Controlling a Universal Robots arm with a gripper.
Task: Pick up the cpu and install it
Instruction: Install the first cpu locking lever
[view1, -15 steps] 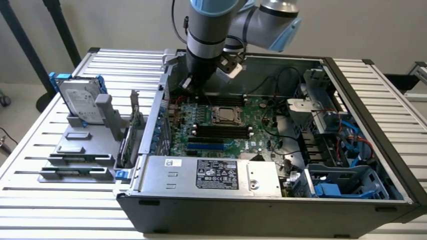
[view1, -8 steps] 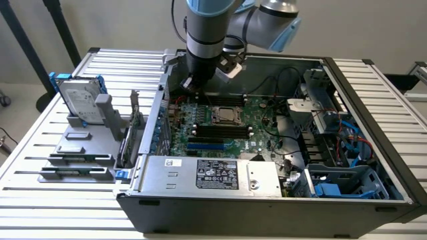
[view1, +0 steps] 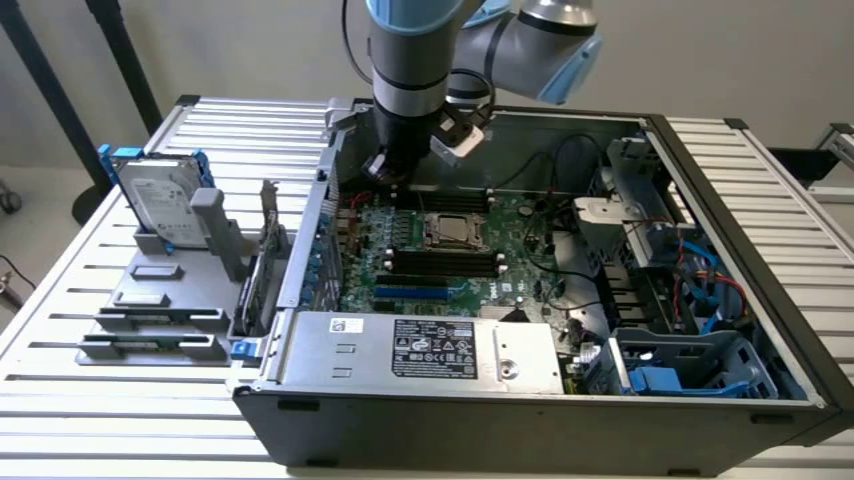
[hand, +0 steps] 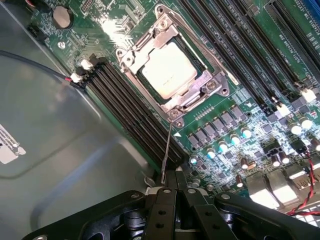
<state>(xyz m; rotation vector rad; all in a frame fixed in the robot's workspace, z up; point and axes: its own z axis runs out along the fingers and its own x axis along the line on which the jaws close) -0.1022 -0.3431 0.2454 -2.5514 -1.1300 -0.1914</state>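
Observation:
The cpu (view1: 451, 228) (hand: 167, 70), a small square chip with a dull silver top, lies flat in the metal socket frame (hand: 200, 82) on the green motherboard (view1: 514, 280) inside the open computer case. My gripper (view1: 391, 172) (hand: 176, 192) hangs over the board just beyond the socket, its black fingers (hand: 162, 210) pressed together. A thin metal socket lever (hand: 167, 155) runs from the frame's corner to the fingertips. Its end rests against one finger's tip rather than between the two.
Black memory slots (hand: 135, 115) flank the socket. A silver power supply (view1: 427, 350) fills the case's near side, and a drive cage with blue parts (view1: 667, 375) and cables stands at the exterior view's right. Outside, a hard drive in a blue frame (view1: 160, 205) and memory sticks (view1: 154, 320) sit on a grey holder.

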